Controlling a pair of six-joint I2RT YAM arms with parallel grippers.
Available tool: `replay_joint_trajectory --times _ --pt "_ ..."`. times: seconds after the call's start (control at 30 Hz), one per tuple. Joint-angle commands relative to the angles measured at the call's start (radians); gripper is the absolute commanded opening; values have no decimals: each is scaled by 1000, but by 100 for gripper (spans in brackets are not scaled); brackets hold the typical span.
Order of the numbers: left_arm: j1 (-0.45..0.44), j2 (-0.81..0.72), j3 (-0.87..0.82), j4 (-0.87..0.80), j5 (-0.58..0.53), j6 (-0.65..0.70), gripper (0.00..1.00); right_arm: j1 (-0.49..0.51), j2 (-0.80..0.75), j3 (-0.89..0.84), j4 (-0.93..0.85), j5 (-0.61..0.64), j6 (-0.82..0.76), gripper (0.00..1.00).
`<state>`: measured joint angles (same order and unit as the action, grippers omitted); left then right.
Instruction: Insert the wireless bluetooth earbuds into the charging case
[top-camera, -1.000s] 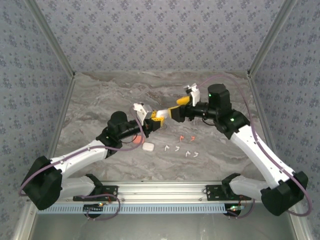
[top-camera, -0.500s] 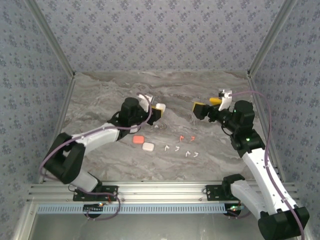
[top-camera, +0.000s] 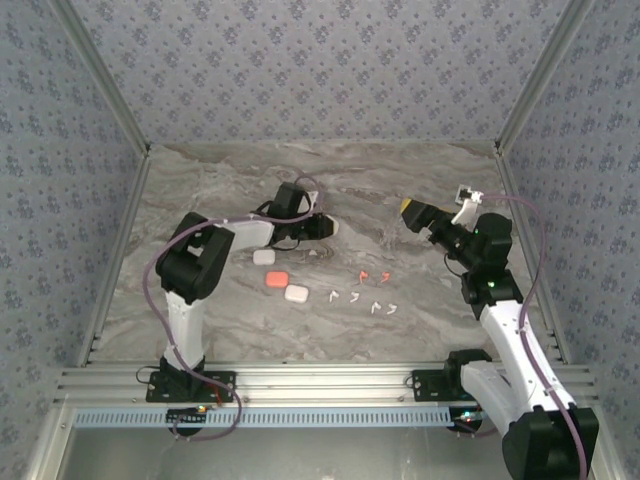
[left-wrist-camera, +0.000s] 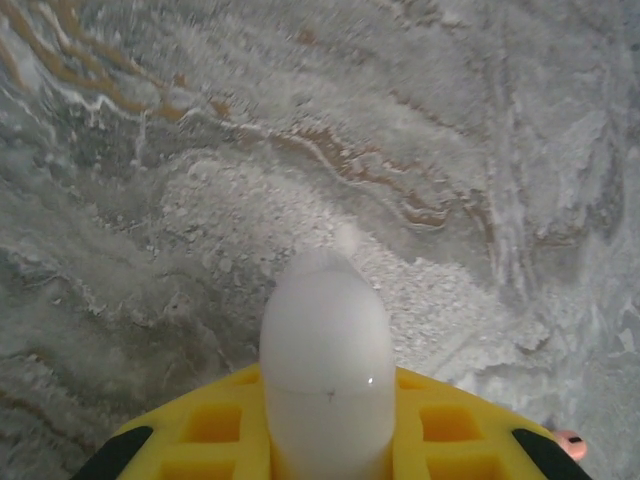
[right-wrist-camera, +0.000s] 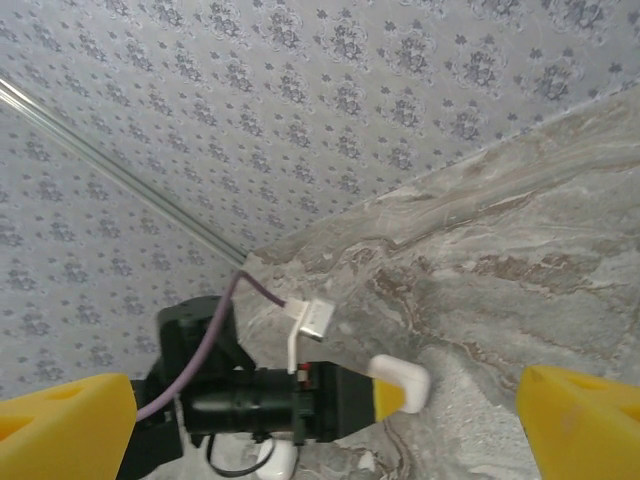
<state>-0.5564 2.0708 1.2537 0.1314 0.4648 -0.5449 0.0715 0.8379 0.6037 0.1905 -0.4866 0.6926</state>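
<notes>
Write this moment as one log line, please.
left jaws: shut on white case | right jaws: open, empty | earbuds: loose on table

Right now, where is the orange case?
In the top view, the orange case lies left of centre, between the far white case and the near white case.

The overhead view is lit evenly and softly from above; the counter is shown bright, with only faint, short shadows under the arms. In the left wrist view, the white rounded thing at the bottom centre is out of focus, with a small glint on it, and the marble grain at the upper left is smeared. In the right wrist view, the yellow fingers in the lower corners are blurred.
</notes>
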Motion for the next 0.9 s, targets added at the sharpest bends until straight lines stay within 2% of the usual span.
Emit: replay_joint_trajectory --times 0.0,0.07,0.23,0.33,0.6,0.87 --pt "5 40 61 -18 33 -35 14 -5 2 -10 74 -38 83 100" --pt "11 63 76 -20 31 -42 19 -3 4 -10 73 -40 84 100" --pt "21 84 72 -12 5 -53 46 0 4 4 48 -41 65 100" --pt "24 77 65 -19 -10 -44 54 3 4 16 29 -40 47 100" --pt "39 -18 34 -44 -48 -5 67 50 -3 48 -48 -3 -55 100" --pt "49 -276 -97 3 -136 16 75 182 22 97 -179 9 -377 100"
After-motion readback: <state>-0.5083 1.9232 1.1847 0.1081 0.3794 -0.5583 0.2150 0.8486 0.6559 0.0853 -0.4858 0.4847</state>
